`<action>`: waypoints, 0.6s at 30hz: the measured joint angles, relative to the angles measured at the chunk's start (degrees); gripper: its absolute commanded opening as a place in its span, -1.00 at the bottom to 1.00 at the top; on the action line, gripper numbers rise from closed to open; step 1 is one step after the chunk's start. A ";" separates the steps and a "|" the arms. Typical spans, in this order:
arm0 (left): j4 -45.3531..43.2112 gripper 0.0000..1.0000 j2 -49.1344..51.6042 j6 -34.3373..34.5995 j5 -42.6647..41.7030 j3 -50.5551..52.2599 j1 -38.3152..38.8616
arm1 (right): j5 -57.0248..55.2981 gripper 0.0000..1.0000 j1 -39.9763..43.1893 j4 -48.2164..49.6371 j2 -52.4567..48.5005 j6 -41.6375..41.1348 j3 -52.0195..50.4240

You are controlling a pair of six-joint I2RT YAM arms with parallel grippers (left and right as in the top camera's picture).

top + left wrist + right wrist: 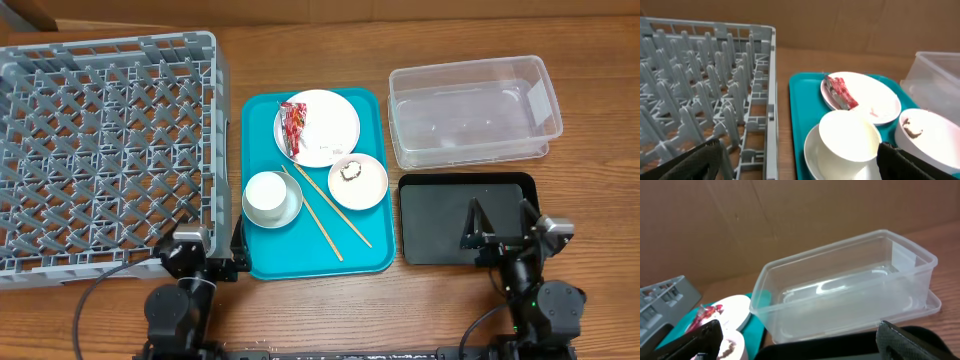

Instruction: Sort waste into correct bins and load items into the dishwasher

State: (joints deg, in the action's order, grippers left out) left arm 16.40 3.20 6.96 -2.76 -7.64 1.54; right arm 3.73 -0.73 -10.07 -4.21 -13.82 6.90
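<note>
We look straight down on whole table from overhead. L wrist cam: low, close, facing rack & teal tray. R wrist: low, facing clear tub. Both share white plate.

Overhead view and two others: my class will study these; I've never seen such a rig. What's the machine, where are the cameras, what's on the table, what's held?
Two robot arms at a table. One camera looks down; one sits on each wrist, its fingers in view. Laid out: a dish rack, a teal tray with a white plate bearing a red wrapper, a pale bowl, a white cup in a white dish, chopsticks; beside it a clear tub and black tray. Left gripper and right gripper are open, empty.
</note>
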 measured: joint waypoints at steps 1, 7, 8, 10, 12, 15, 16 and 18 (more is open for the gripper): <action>1.07 1.00 1.64 0.15 0.02 -1.97 0.00 | 0.28 1.00 0.00 -0.96 -1.31 -0.13 1.68; 11.50 1.00 17.55 0.39 -0.22 -18.56 0.00 | 2.08 1.00 0.00 -7.91 -16.28 -0.55 16.09; 14.95 1.00 22.56 0.39 -0.46 -23.06 0.00 | 2.36 1.00 0.00 -10.12 -21.53 -0.72 21.11; 21.46 1.00 29.55 0.42 -0.50 -29.03 0.00 | 3.45 1.00 0.02 -17.44 -28.59 -0.24 28.50; 26.49 1.00 36.37 0.42 -0.63 -34.53 0.00 | 5.01 1.00 0.11 -23.65 -35.43 1.01 35.89; 35.32 1.00 45.07 0.42 -0.63 -42.14 0.00 | 6.67 1.00 0.26 -32.33 -44.17 2.16 45.51; 37.88 0.99 47.06 0.42 -0.66 -44.13 0.00 | 6.91 1.00 0.28 -33.92 -46.23 2.40 47.32; 41.00 0.99 50.73 0.42 -0.68 -47.67 0.00 | 7.41 1.00 0.28 -35.50 -49.68 2.78 49.11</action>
State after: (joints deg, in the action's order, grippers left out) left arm 57.41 53.93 7.38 -3.44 -55.31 1.54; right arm 11.14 -0.45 -45.56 -53.89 -11.05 56.01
